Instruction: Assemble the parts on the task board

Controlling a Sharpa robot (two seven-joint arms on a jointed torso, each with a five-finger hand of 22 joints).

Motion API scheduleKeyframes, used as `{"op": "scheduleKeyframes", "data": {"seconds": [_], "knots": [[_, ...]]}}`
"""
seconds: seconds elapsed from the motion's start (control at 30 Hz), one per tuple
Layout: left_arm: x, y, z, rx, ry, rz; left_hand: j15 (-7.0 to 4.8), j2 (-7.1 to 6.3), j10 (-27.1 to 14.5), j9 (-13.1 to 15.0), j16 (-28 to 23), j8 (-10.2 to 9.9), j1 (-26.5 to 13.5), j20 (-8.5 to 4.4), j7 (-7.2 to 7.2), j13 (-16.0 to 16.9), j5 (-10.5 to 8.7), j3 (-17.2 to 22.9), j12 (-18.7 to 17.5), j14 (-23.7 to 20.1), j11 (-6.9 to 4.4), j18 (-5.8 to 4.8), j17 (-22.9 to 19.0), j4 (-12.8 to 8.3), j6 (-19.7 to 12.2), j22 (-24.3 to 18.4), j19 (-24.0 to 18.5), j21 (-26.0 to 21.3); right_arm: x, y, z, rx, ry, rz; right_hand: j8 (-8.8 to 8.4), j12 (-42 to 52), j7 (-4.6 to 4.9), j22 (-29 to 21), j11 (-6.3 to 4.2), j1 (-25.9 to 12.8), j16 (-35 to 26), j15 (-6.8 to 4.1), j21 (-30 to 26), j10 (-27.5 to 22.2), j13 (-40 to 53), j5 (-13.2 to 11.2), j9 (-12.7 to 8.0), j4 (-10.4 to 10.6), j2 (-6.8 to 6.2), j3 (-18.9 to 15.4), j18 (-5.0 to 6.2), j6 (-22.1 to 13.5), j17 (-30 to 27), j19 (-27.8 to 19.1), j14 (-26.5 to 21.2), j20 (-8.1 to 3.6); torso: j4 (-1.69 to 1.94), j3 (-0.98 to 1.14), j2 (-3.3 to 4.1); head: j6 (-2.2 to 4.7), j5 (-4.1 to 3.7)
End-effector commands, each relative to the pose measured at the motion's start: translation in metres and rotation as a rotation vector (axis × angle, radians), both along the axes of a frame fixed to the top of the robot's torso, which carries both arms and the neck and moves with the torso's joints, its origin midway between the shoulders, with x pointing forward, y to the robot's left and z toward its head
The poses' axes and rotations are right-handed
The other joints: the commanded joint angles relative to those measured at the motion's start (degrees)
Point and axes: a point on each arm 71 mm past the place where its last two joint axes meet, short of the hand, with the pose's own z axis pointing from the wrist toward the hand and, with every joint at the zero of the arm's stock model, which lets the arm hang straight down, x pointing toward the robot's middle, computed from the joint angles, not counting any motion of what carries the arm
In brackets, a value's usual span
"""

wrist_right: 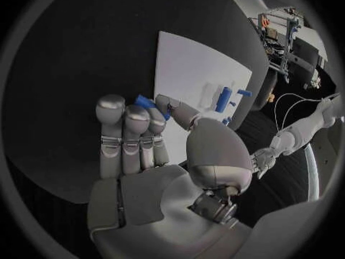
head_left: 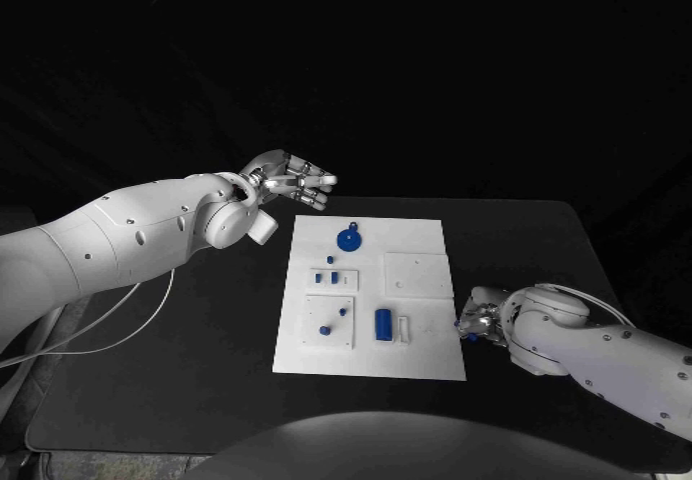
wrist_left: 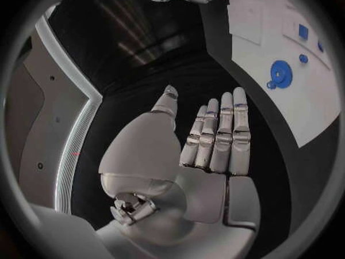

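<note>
Right hand (wrist_right: pixel 144 138) pinches small blue part (wrist_right: pixel 146 102), plain from wrist view | left hand (head_left: pixel 289 180) spread, holding nothing | task board (head_left: pixel 418 360) between.

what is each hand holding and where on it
The right hand pinches a small blue part between its fingertips; where on the part cannot be told. The left hand holds nothing, its fingers straight.
</note>
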Motion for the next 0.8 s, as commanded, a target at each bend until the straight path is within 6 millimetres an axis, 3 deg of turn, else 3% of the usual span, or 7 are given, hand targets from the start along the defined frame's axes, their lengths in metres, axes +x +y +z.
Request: {"op": "scheduleKeyframes", "data": {"seconds": [0.03,0.4,0.53,0.63,0.7,0.8], "knots": [[-0.001,-0.002,0.0,-0.003,0.007,-0.02,0.2,-0.27,-0.5,0.0,-0.2,0.0,-0.6,0.22,-0.15,0.1,-0.22,0.0,0.0,-0.3,0.19,0.48,0.0,0.5,-0.3,-0.1,-0.1,0.3,0.0,0.0,0.007,0.015,0.034,-0.01,0.42,0.0,-0.43,1.4,-0.11,0.2,0.3,-0.15,-0.3,-0.4,1.2,0.1,0.8,0.1,-0.43,-0.4,0.41,0.8,-0.1,3.2,0.2,0.32,0.02,-0.03,0.0,0.01,0.0],[-0.001,-0.002,0.0,0.002,0.011,-0.024,0.2,-0.27,-0.5,0.0,-0.2,0.0,-0.6,0.22,-0.15,0.1,-0.22,0.0,0.0,-0.3,0.19,0.48,0.0,0.5,-0.3,-0.1,-0.1,0.3,0.007,0.005,0.031,0.059,0.02,-0.014,0.41,-0.3,-0.57,1.5,-0.19,0.5,0.1,-0.2,-0.6,-0.4,0.9,-0.2,0.9,0.1,-0.62,-1.2,0.37,1.3,-0.2,3.2,0.2,0.28,0.06,-0.01,0.04,0.01,0.11],[-0.001,-0.003,0.0,0.002,0.012,-0.026,0.2,-0.27,-0.5,0.0,-0.2,0.0,-0.6,0.22,-0.15,0.1,-0.22,0.0,0.0,-0.3,0.19,0.48,0.0,0.5,-0.3,-0.1,-0.1,0.3,0.006,0.016,0.033,0.098,0.037,-0.001,0.38,-1.1,-0.62,1.5,-0.16,0.8,0.0,-0.17,-0.9,-0.6,0.3,-2.2,0.9,0.1,-0.31,-2.2,0.34,1.1,-0.4,3.2,0.2,0.3,0.08,-0.02,0.04,0.01,0.13],[-0.001,-0.003,0.0,0.003,0.012,-0.027,0.2,-0.27,-0.5,0.0,-0.2,0.0,-0.6,0.22,-0.15,0.1,-0.22,0.0,0.0,-0.3,0.19,0.48,0.0,0.5,-0.3,-0.1,-0.1,0.3,0.004,0.028,0.033,0.126,0.045,0.014,0.29,-1.2,-0.84,1.4,-0.15,1.4,-0.1,-0.08,-1.1,-0.4,0.1,-7.5,-0.3,0.4,0.43,-4.5,0.26,1.0,-0.5,3.2,0.3,0.41,0.08,-0.03,0.03,0.01,0.08],[-0.001,-0.004,0.0,0.003,0.013,-0.028,0.2,-0.47,-0.6,0.0,-0.2,0.0,-0.6,0.23,-0.09,0.1,-0.23,0.2,0.0,-0.3,0.22,0.49,0.0,0.8,-0.3,-0.1,-0.1,0.3,0.002,0.035,0.031,0.141,0.048,0.021,0.31,-1.0,-1.25,1.3,-0.21,2.4,-0.1,-0.07,-1.2,-0.1,0.1,-13.7,-1.3,0.7,1.15,-6.8,0.19,1.1,-0.5,3.3,0.3,0.45,0.1,-0.01,0.04,0.01,0.12],[-0.002,-0.004,0.0,0.003,0.014,-0.03,0.2,-0.47,-0.6,0.0,-0.2,0.0,-0.6,0.23,-0.09,0.1,-0.23,0.2,0.0,-0.3,0.22,0.49,0.0,0.8,-0.3,-0.1,-0.1,0.3,0.001,0.044,0.028,0.157,0.047,0.03,0.26,-1.0,-1.45,1.1,-0.2,3.5,-0.3,-0.04,-1.6,-0.2,0.0,-19.0,-4.8,1.1,2.34,-9.0,0.09,1.5,-0.7,3.3,0.3,0.43,0.13,0.01,0.06,0.01,0.14]]}}
